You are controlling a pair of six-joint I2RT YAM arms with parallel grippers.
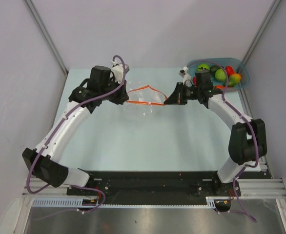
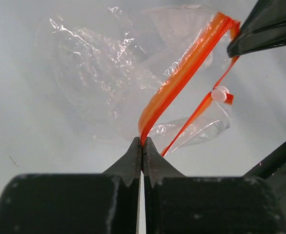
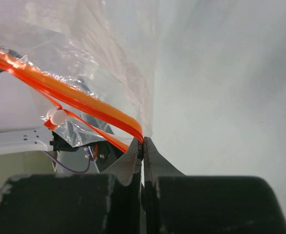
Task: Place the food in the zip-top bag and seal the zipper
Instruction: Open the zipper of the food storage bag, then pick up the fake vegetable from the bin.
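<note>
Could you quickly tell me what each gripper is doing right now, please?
Left gripper: closed on one end of the zipper.
Right gripper: closed on the zipper's other end.

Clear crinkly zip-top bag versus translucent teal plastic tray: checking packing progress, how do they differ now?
The left gripper and right gripper pinch the red-orange zipper strip of the clear crinkly bag; the translucent teal tray sits far right. The bag shows no food; the tray holds the glossy toy fruits. Both are see-through plastic.

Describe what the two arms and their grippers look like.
The left arm and right arm have white rounded links between bulky black joints, with a purple cable running along each. The left gripper and right gripper are matte black and taper to thin wedge tips.
</note>
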